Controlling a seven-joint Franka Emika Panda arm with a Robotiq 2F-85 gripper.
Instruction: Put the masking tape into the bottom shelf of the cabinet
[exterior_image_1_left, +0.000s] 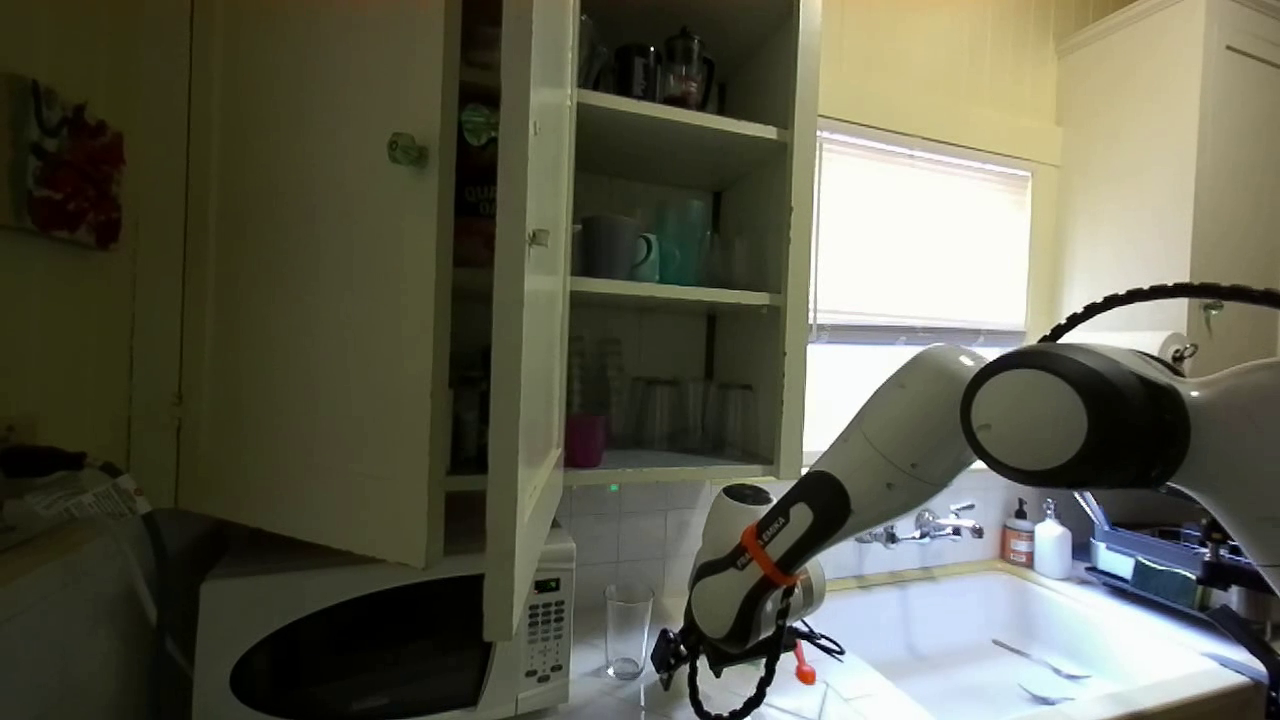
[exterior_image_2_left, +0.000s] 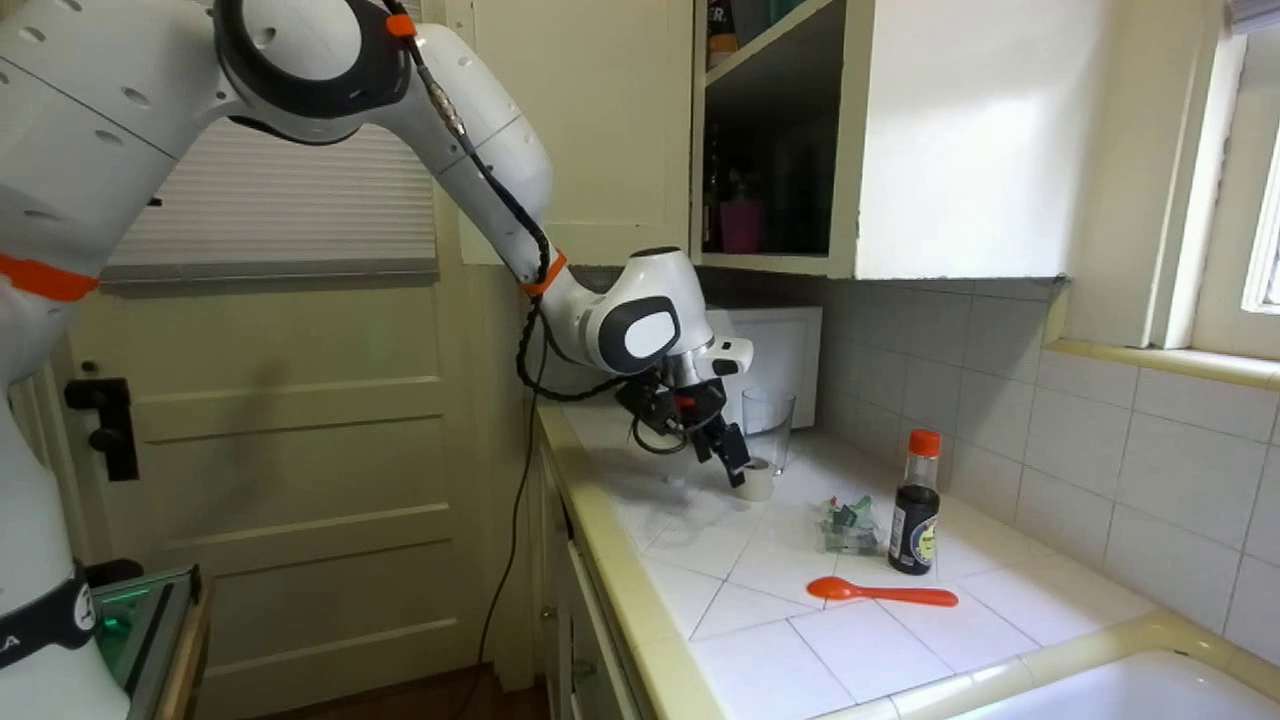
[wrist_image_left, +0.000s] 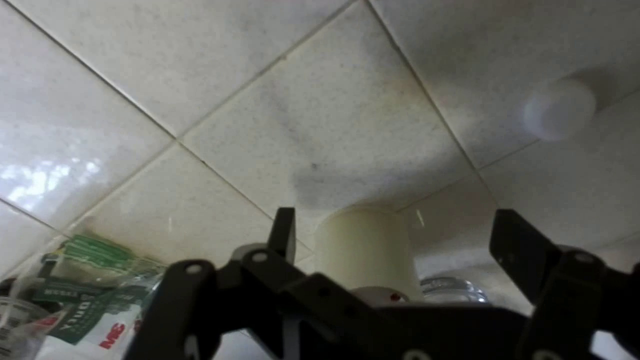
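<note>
The masking tape, a cream roll, stands on the tiled counter in the wrist view (wrist_image_left: 367, 245) and in an exterior view (exterior_image_2_left: 758, 484). My gripper (wrist_image_left: 392, 225) is open, its fingers on either side of the roll, nearer the left finger, with gaps on both sides. In an exterior view the gripper (exterior_image_2_left: 738, 468) points down at the roll. The cream-white cabinet (exterior_image_1_left: 805, 250) has its door (exterior_image_1_left: 530, 340) swung open. Its bottom shelf (exterior_image_1_left: 690, 468) bears glasses and a magenta cup; it also shows in an exterior view (exterior_image_2_left: 765, 262). The roll is hidden in the remaining exterior view.
A tall clear glass (exterior_image_1_left: 628, 640) stands just behind the roll, by the white microwave (exterior_image_1_left: 555, 610). A plastic bag (exterior_image_2_left: 850, 528), a dark sauce bottle (exterior_image_2_left: 915, 515) and an orange spoon (exterior_image_2_left: 885, 593) lie or stand toward the sink (exterior_image_1_left: 900, 625). A small white round thing (wrist_image_left: 560, 110) is on the counter.
</note>
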